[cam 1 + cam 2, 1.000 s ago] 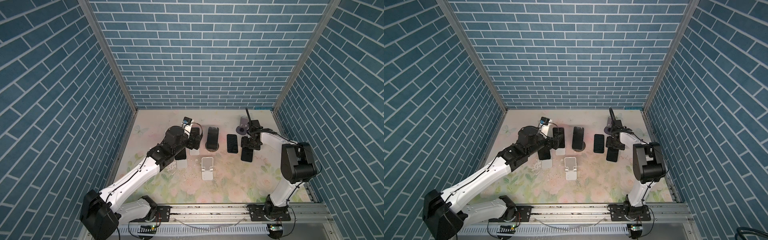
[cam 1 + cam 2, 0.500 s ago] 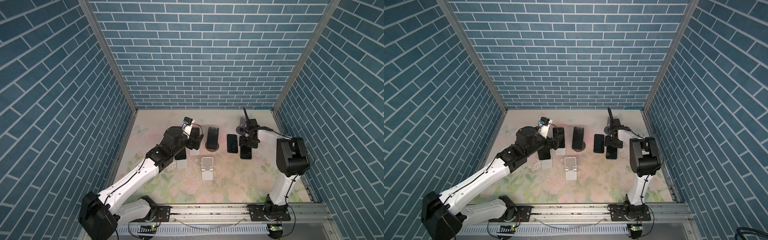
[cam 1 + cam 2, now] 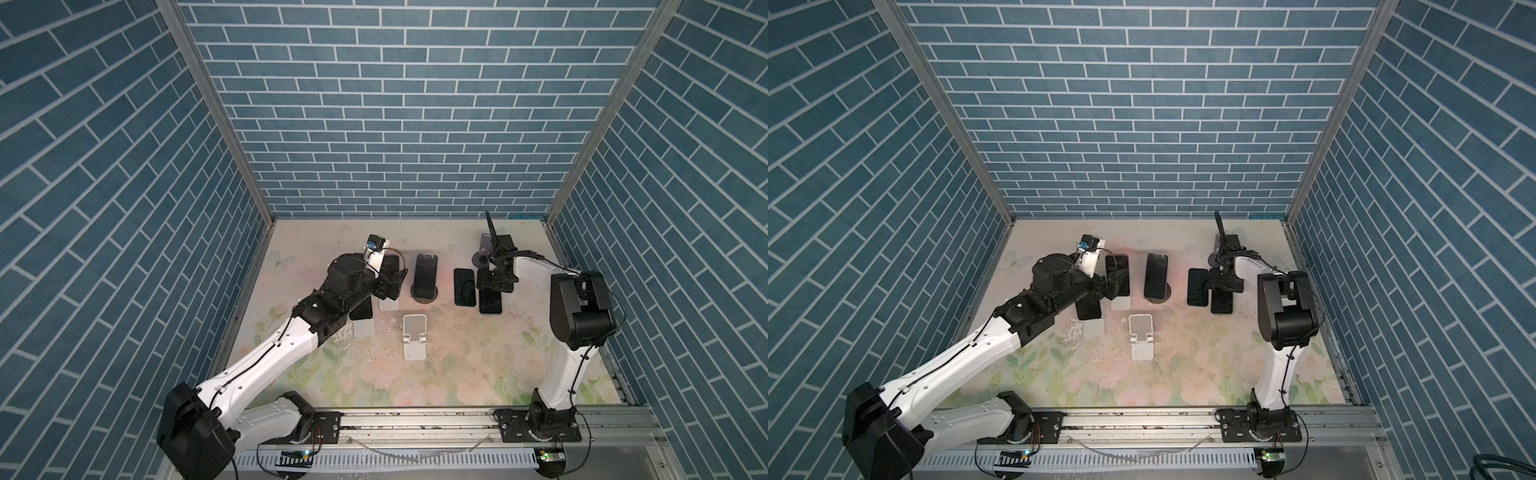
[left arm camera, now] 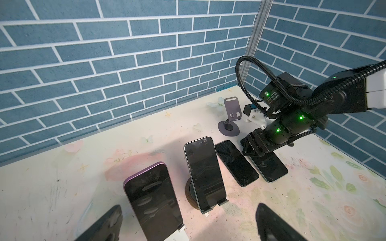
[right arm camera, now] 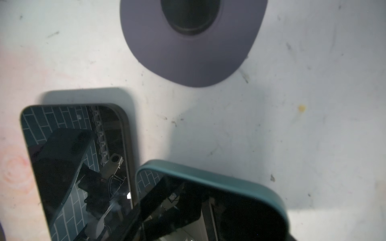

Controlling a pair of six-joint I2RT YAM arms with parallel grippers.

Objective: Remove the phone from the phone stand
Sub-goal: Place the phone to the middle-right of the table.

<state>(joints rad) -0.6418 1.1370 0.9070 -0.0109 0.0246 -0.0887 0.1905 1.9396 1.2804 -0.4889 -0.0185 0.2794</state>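
Right pincer [image 3: 493, 288] sits over a flat phone [image 3: 490, 306].

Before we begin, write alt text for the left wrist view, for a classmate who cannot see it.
Up front, a purple-edged phone and a pale-edged phone lean on stands. Beyond, a black phone and a teal-edged phone lie on the table, the right gripper over the latter's far end, an empty grey stand behind.
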